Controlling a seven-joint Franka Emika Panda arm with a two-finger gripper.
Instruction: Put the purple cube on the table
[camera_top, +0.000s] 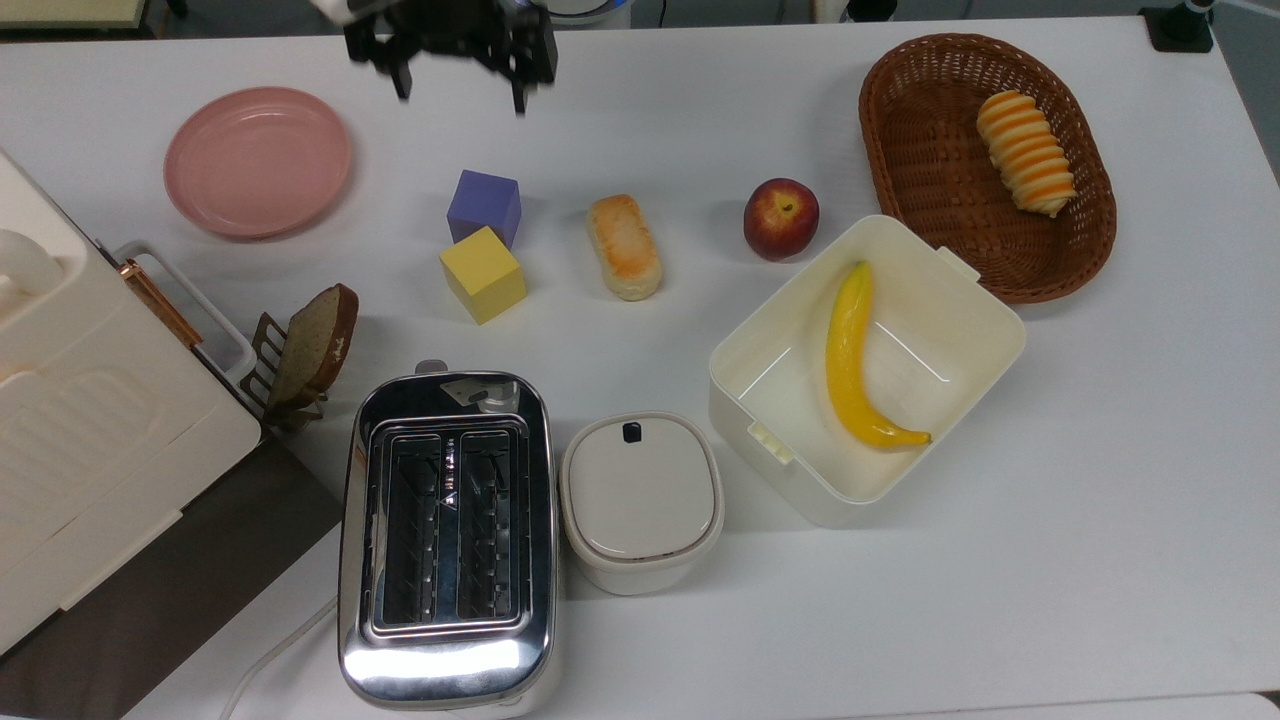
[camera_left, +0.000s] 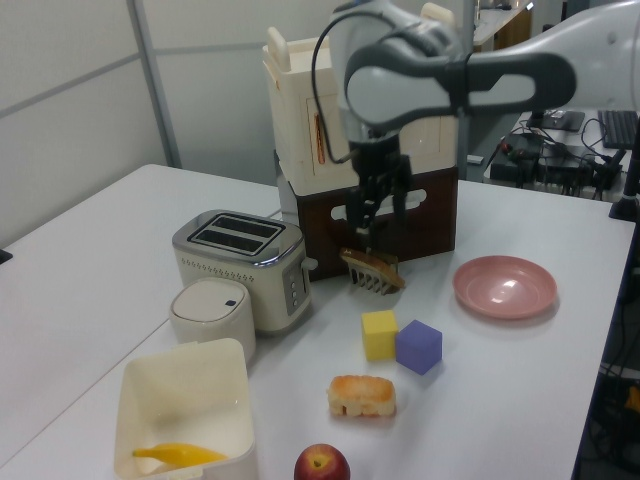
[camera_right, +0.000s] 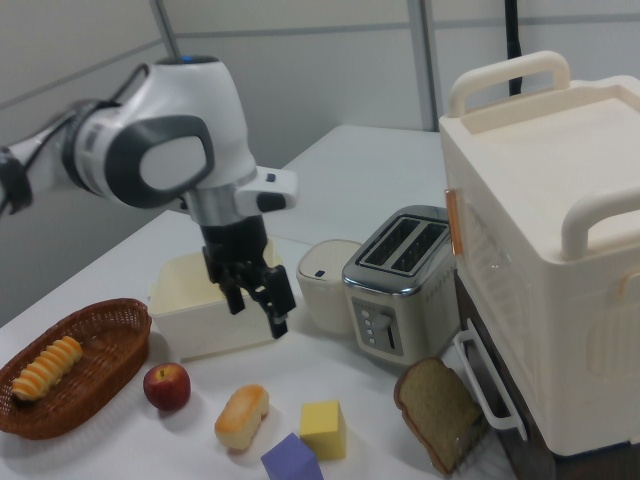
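cubes 2: purple cube (camera_top: 484, 205), yellow cube (camera_top: 483, 273) | toaster (camera_top: 446, 535) 1 | banana (camera_top: 852, 358) 1 | peach (camera_top: 781, 218) 1

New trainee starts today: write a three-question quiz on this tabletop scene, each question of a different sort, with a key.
1. True or false: the small matte purple cube rests on the white table, free of the black two-finger gripper.
2. In the top view, the square yellow cube lies nearest which thing? A) round pink plate B) purple cube C) red peach
3. Fill in: the yellow banana lies in the cream plastic ____.

Key: 1 true; 2 B; 3 box.
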